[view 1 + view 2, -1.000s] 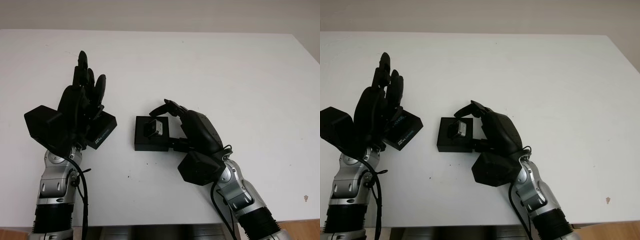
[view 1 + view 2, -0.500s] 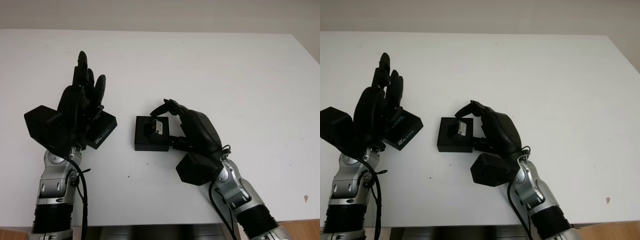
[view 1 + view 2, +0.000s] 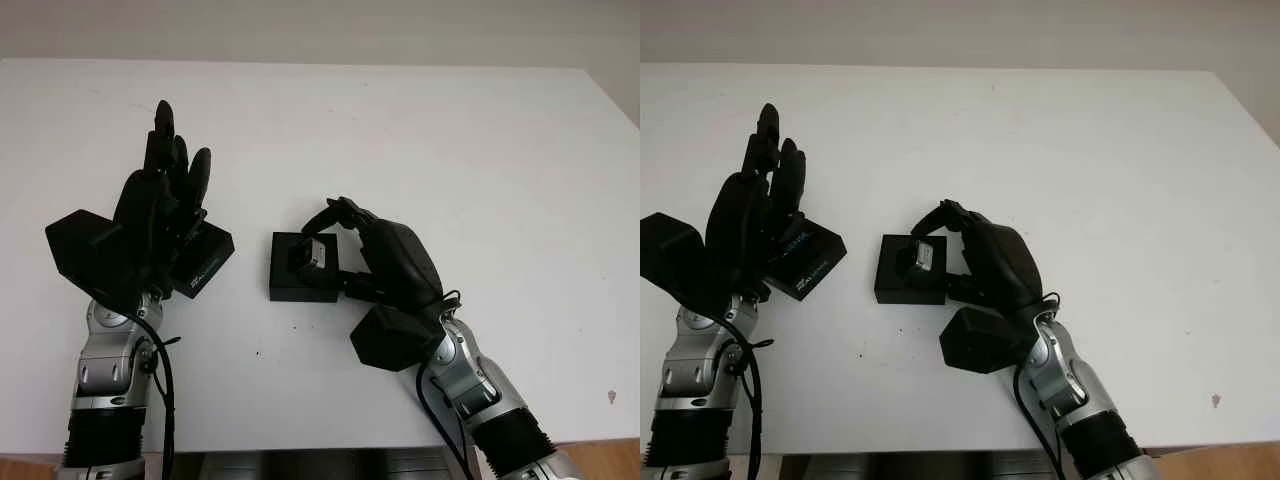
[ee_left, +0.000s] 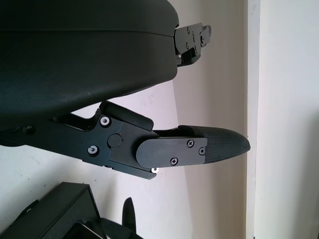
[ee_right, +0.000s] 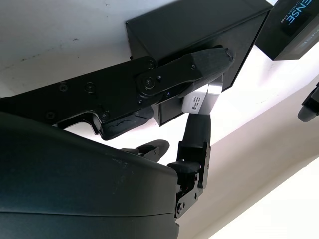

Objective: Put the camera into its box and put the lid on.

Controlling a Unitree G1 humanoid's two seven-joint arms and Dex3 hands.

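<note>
The white bench [image 3: 420, 130] takes up nearly everything ahead, bare apart from a few dark specks near its front edge, with a pale wall behind its far edge at 12 o'clock. Left of centre lies the black lid [image 3: 203, 258], printed with light lettering, tilted and partly hidden under the left hand [image 3: 155, 215], which is raised above it, open and holding nothing. Just beside the lid, toward 3 o'clock, sits the black box [image 3: 300, 270], flat on the bench. The right hand [image 3: 375, 255] comes at the box from 4 o'clock; its fingers [image 5: 199, 62] are closing on the small silver camera [image 3: 312, 252] over the box's top. From here I cannot tell whether the camera touches the box. The hand's thumb crosses the box's right edge.
</note>
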